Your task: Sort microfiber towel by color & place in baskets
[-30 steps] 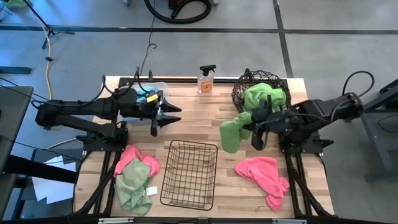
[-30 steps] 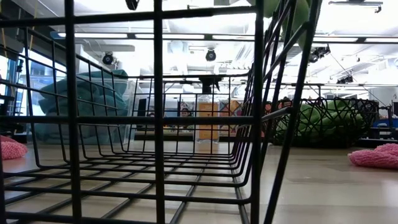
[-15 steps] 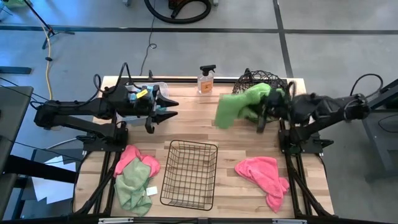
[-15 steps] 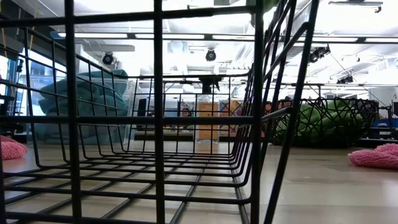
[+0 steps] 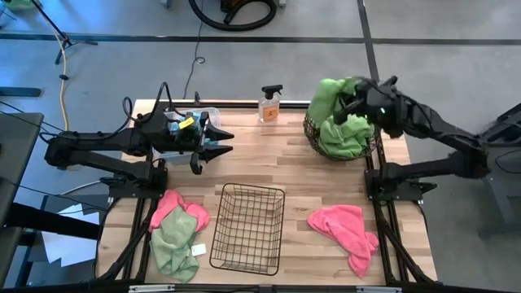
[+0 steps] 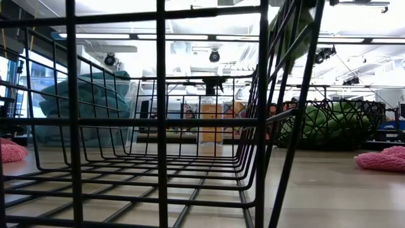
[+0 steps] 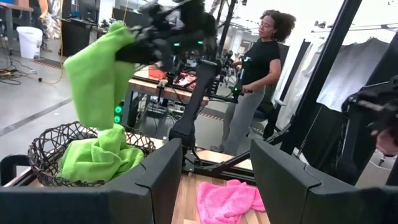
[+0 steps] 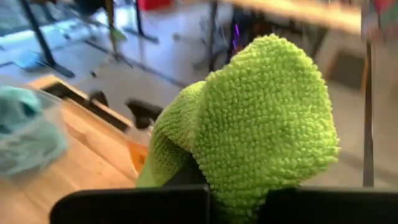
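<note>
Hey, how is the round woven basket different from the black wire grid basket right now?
The round woven basket sits at the table's far right corner; the black wire grid basket sits near the front middle. The round one holds green towels, and the right gripper holds another green towel above it; nothing shows inside the grid basket. One is round, the other rectangular. Both are dark wire.

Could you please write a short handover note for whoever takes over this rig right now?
Right gripper: shut on a lime green microfiber towel, held over the round dark woven-wire basket, which already holds green cloth.
Left gripper: open, empty, beside the clear rectangular plastic bin holding teal cloth.
Black rectangular wire-grid basket: empty.
Left: drop this towel; sort the pink towel and the pink-and-green pile.
</note>
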Controlling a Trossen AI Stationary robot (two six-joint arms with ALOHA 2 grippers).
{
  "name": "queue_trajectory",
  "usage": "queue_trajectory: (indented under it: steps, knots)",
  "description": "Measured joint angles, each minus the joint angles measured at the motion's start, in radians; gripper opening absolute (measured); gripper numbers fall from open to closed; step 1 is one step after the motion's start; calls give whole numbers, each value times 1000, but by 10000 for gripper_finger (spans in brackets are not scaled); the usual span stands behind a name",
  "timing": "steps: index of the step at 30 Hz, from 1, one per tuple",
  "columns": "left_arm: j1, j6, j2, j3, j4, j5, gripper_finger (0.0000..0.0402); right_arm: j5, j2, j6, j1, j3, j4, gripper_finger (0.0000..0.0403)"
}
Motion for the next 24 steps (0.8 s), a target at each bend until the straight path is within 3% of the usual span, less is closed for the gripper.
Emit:
queue_trajectory:
  steps: [7,10,19,24]
  knots:
    - [0,-1,0,0,2,0,179,-347,92,68,-357,0,-169,5]
    - [0,-2,0,0,1,0,179,-440,163,65,-454,0,-255,5]
    - [0,-2,0,0,1,0,179,-479,347,-6,-519,-8,-290,5]
    - [0,-2,0,0,0,0,179,-546,371,56,-523,-171,-151,5]
